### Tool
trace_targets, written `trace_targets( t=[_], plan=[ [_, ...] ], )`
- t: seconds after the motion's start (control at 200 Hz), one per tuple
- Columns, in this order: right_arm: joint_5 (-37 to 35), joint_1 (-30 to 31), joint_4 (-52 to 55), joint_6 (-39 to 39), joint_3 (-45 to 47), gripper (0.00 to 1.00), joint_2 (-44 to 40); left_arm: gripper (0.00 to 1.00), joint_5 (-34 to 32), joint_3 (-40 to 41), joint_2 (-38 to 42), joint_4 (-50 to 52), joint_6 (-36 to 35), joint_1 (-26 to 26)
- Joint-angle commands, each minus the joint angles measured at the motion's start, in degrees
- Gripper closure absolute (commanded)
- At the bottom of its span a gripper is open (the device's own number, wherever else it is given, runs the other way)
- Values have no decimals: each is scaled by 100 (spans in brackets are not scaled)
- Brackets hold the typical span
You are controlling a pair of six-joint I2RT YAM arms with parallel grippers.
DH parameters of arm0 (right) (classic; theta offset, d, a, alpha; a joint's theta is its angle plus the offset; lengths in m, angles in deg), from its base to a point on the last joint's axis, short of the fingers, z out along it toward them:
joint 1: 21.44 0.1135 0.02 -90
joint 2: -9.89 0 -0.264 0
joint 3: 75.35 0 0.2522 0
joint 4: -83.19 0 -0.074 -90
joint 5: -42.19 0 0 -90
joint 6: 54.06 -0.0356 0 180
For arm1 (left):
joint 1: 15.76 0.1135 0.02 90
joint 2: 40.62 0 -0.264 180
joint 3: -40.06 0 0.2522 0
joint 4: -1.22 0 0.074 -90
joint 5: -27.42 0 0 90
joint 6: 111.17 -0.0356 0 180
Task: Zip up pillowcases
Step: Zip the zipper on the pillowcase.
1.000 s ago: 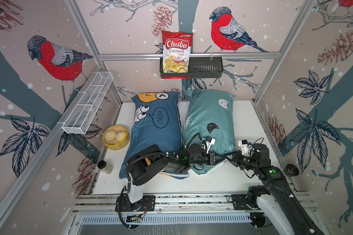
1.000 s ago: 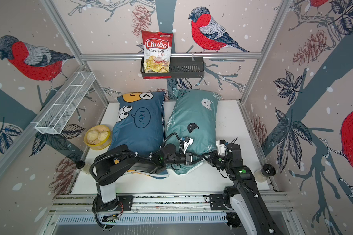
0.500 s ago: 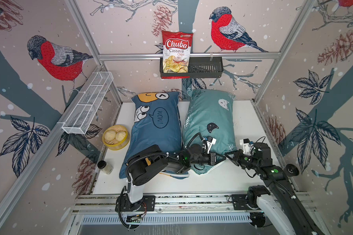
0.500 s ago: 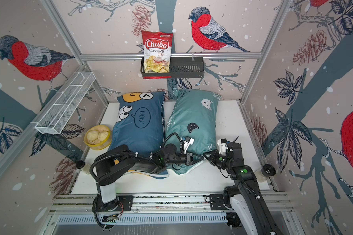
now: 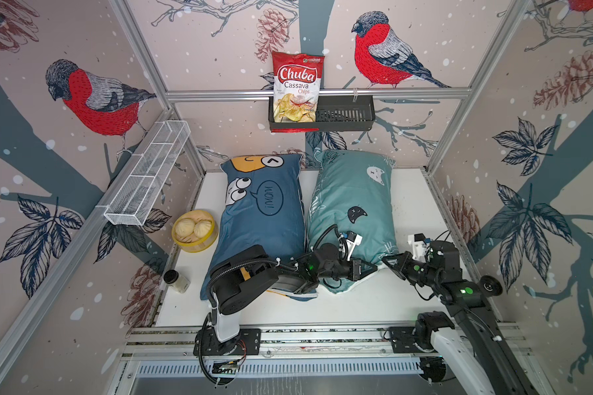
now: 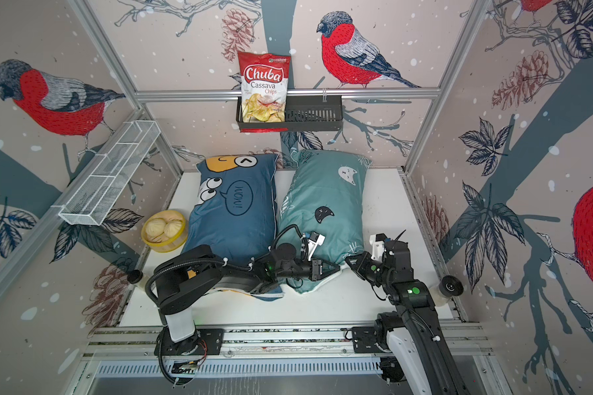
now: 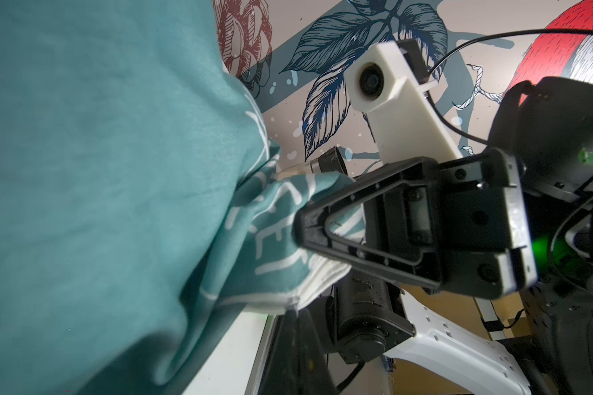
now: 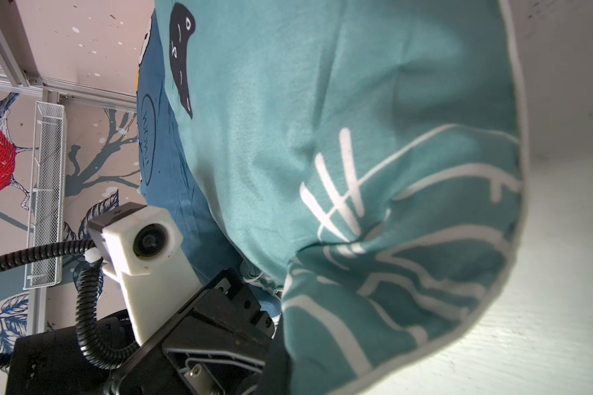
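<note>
Two stuffed pillows lie side by side on the white table point(image 5: 408, 191): a dark blue pillowcase point(image 5: 264, 205) with yellow cartoon faces on the left, a teal pillowcase point(image 5: 353, 191) with small cat heads on the right. Both look soft, light and slack-skinned. The cloth will bunch and slide over its filling, so I'd hold the seam taut at a corner and pull the zip tab, which I can't make out. The right gripper point(image 7: 303, 232) has its jaws pressed together, pinching the teal pillowcase's near right corner. The left gripper point(image 5: 372, 267), just beside it, is pressed together too, its tips buried in a fold. They nip the teal pillowcase's edge. Readable: "WOW!" on the blue one, "Chuba Cassava Chips" on the red crisp bag point(image 5: 297, 89) in the black wall basket point(image 5: 350, 116). The teal one's white lettering is unreadable.
</note>
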Motion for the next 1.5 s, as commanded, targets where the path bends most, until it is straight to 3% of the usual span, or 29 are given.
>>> trace_targets(
  t=[0.0,1.496],
  plan=[
    [-397,-58,-167,138,-107,100,-18,100,88,65,61,120,-132,-29],
    [-952,-1169,-17,562,-186,100,-55,100,-556,698,568,1507,-838,-244]
  ],
)
